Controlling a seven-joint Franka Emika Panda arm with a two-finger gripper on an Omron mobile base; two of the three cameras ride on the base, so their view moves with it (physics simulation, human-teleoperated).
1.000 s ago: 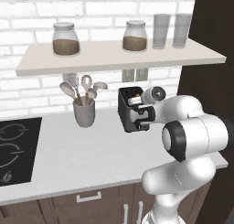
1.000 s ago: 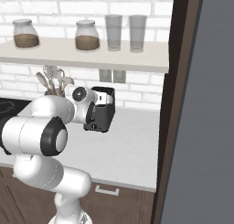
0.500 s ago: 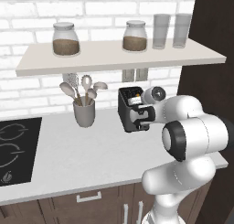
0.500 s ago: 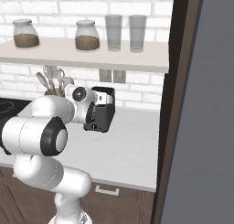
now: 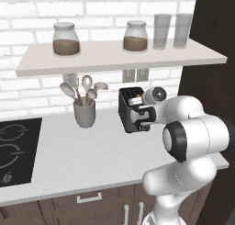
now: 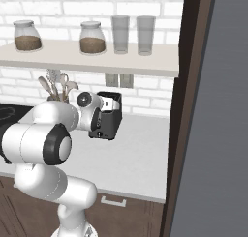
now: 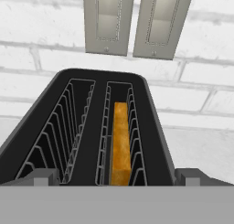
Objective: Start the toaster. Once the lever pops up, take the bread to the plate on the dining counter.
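pincer: two-finger dark pincer (image 7: 117, 178) spread wide, gripping nothing
toaster: boxy dark grey two-slot toaster (image 7: 59, 127) directly ahead, close
bread: golden-crusted slice (image 7: 120, 143) in slot just beyond the tips
risk: tips could pass the lever; toaster may slide

Boxy dark grey toaster (image 7: 151, 122): matt plastic-looking shell, thin wire racks in both slots. Golden-brown bread slice (image 7: 120, 143): rough, crusty top edge. White table (image 5: 78, 155): smooth, matt. Black hob (image 5: 13, 150): glossy glass. White brick wall (image 7: 41, 58): matt, lightly textured. Brown lower cabinets (image 5: 64, 208): wood grain, silvery metal handles.
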